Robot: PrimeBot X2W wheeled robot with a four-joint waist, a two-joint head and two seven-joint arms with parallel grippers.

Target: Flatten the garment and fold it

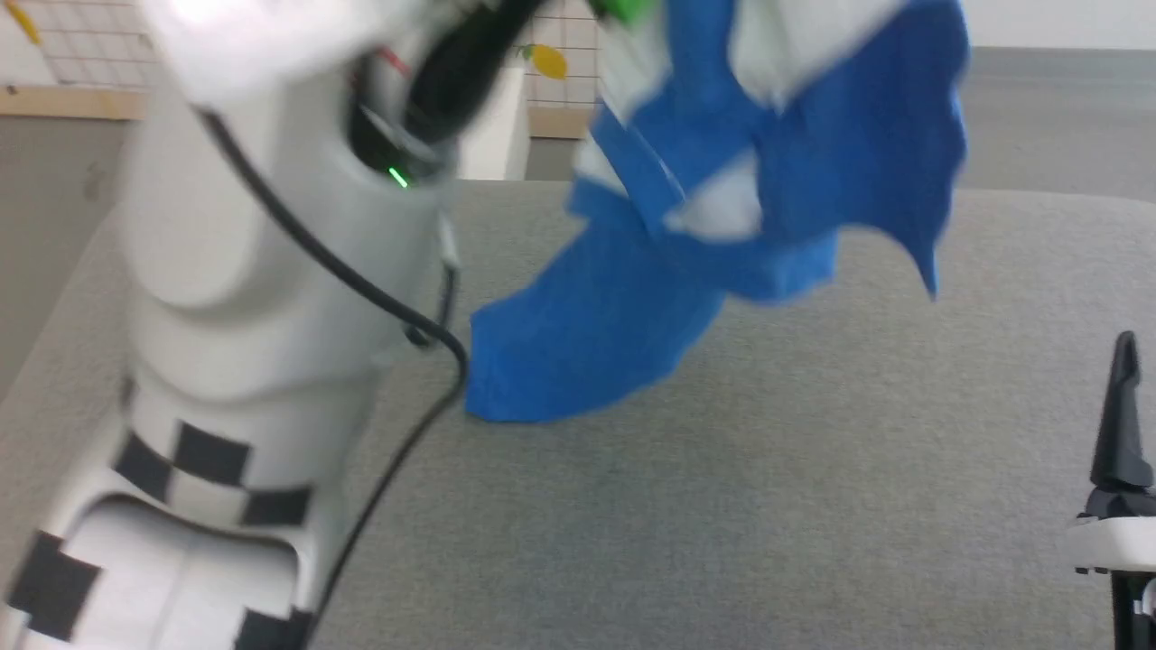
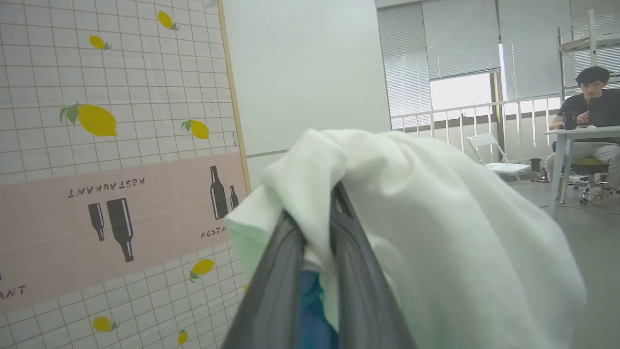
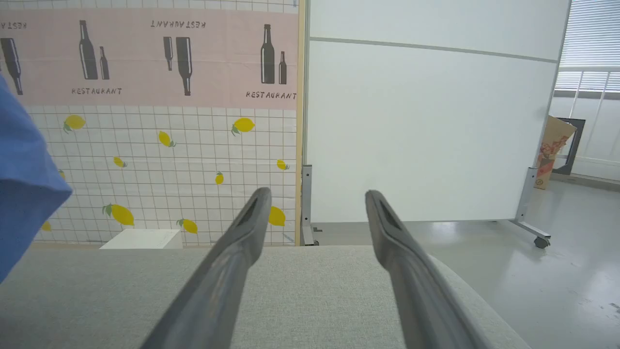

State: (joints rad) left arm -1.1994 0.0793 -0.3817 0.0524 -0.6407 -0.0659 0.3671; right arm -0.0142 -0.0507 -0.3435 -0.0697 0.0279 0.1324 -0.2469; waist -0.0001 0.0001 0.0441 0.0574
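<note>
The garment (image 1: pixel 722 208), a white T-shirt with bright blue sleeves and sides, hangs in the air over the grey table (image 1: pixel 722 506), its lowest blue part touching the surface. My left arm rises at the left of the head view toward its top edge. In the left wrist view my left gripper (image 2: pixel 317 213) is shut on a bunch of the white cloth of the garment (image 2: pixel 436 203), which drapes over the fingers. My right gripper (image 3: pixel 317 203) stands open over the table (image 3: pixel 300 291) with nothing between its fingers. One right fingertip (image 1: pixel 1124 361) rises at the lower right of the head view. A blue edge of the garment (image 3: pixel 19 184) hangs at the left of the right wrist view.
A white box (image 3: pixel 140 239) stands beyond the table's far edge, before a lemon-patterned wall panel (image 3: pixel 145 135). A white rolling partition (image 3: pixel 426 131) stands to its right. A person (image 2: pixel 588 106) sits at a desk far off, near a white chair (image 2: pixel 494 150).
</note>
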